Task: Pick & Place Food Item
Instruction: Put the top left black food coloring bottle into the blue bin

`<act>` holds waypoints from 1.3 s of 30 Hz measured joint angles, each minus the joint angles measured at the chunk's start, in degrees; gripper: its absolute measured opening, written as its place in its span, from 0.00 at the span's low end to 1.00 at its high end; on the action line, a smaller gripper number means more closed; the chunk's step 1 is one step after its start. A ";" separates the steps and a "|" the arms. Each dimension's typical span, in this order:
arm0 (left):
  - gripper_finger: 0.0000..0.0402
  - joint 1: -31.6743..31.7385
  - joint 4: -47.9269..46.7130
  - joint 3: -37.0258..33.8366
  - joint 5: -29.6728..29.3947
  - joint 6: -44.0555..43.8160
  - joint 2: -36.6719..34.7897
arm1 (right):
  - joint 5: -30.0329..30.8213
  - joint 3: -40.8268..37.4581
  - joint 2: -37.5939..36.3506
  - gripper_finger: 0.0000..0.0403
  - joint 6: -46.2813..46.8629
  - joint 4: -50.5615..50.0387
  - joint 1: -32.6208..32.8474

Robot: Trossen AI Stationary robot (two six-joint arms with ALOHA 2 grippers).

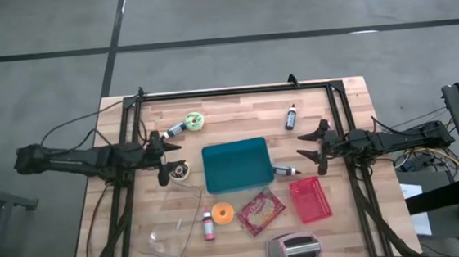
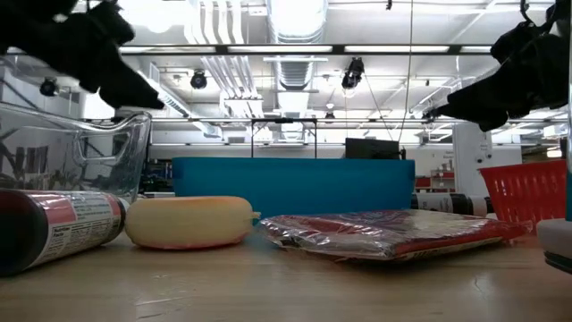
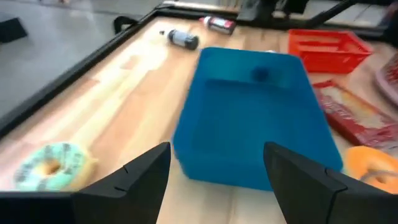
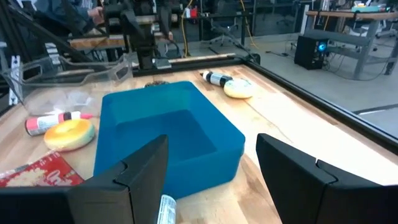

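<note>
A teal bin (image 1: 236,166) stands at the table's middle. A green-iced donut (image 1: 194,121) lies to its far left, and an orange donut (image 1: 222,214) and a red snack packet (image 1: 261,210) lie on its near side. My left gripper (image 1: 170,156) hangs open above the table, just left of the bin, and faces it (image 3: 255,118). My right gripper (image 1: 301,146) hangs open just right of the bin, also facing it (image 4: 165,134). Neither has anything between its fingers. In the low view both grippers (image 2: 125,85) (image 2: 456,103) are well above the tabletop.
A clear glass dish (image 1: 171,219) and a pink bottle (image 1: 208,225) sit near left. A red basket (image 1: 310,198) and a toaster (image 1: 295,250) sit near right. One small bottle (image 1: 291,117) lies far right, another (image 1: 286,171) beside the bin. A black frame rail (image 1: 235,90) borders the table.
</note>
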 joint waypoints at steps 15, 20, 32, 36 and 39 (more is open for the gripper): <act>0.65 7.68 -34.76 27.60 -9.77 -3.63 30.71 | 0.04 0.00 4.97 0.59 1.22 0.54 0.04; 0.65 13.94 -35.69 27.85 -7.61 -2.66 34.99 | -0.25 0.00 4.95 0.59 0.24 0.63 0.04; 0.65 27.93 -33.43 27.78 -1.87 2.27 43.80 | -0.44 0.00 4.88 0.59 -2.02 1.14 0.05; 0.65 30.62 -31.96 27.78 0.46 4.69 46.39 | -0.44 0.00 4.88 0.59 -2.03 1.11 0.06; 0.65 32.11 -29.88 27.78 3.17 6.00 48.14 | -0.55 0.00 4.90 0.59 -2.02 1.11 0.05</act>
